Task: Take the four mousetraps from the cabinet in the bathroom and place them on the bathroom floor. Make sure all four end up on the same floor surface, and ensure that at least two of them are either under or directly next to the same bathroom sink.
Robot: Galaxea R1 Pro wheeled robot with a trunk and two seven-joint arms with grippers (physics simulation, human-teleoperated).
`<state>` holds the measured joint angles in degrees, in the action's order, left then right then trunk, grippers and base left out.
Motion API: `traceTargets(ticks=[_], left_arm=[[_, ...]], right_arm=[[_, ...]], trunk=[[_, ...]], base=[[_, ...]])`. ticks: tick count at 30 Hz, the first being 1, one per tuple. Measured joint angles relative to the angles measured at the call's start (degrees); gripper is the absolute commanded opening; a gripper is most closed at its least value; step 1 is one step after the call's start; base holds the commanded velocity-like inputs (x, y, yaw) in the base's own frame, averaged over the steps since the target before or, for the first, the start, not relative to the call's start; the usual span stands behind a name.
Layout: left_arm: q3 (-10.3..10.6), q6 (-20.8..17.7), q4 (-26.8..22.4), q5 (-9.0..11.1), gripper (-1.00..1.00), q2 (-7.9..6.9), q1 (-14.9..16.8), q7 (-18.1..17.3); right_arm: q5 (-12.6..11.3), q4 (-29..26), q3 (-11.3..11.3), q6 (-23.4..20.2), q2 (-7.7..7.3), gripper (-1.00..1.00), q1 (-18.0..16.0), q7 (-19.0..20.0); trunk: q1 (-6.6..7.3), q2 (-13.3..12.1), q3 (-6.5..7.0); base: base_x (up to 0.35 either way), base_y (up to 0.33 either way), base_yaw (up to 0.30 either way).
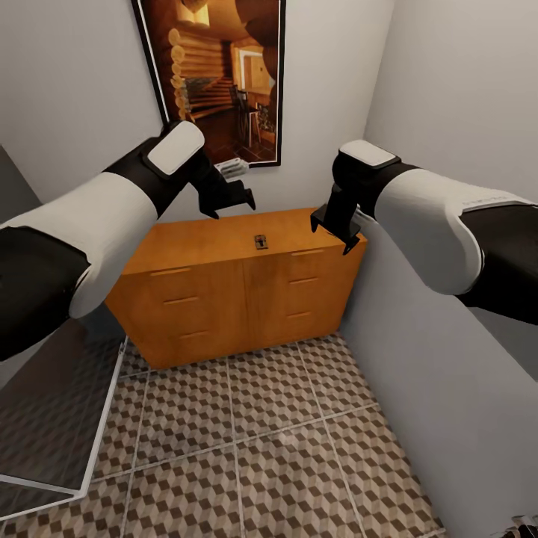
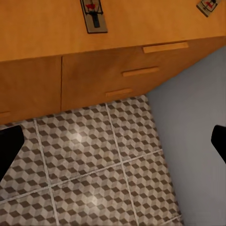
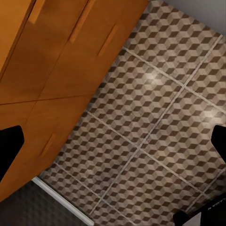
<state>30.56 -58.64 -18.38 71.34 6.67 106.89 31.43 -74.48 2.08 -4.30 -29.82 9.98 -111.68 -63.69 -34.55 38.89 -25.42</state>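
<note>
Mousetraps lay on the cabinet top: one mousetrap near its middle, a second mousetrap toward the right end. You held the left gripper and right gripper raised above the cabinet, both with fingers spread apart and empty, probably poised for a reach. The bathroom floor lay bare in front; a framed picture hung behind, and the right wall crowded your right arm.

Both arms reach forward, raised above the cabinet. The left gripper hangs over its top's left rear part, fingers spread. The right gripper hangs over its right end, fingers spread, pointing down.
</note>
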Motion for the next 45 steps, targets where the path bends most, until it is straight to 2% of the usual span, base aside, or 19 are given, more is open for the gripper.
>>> traceTargets(ticks=[15, 45], left_arm=[[0.0, 0.3, 3.3, -0.1, 1.0, 1.82, 0.0, 0.0], [0.0, 0.2, 5.0, 0.0, 1.0, 2.89, 0.0, 0.2]], right_arm=[[0.0, 0.0, 0.0, -0.1, 0.0, 1.0, 1.0, -0.1], [0.0, 0.0, 0.0, -0.1, 0.0, 1.0, 1.4, -0.3]], trunk=[[0.03, 0.0, 0.0], [0.02, 0.0, 0.0]], base=[[0.201, 0.0, 0.0], [0.069, -0.011, 0.0]])
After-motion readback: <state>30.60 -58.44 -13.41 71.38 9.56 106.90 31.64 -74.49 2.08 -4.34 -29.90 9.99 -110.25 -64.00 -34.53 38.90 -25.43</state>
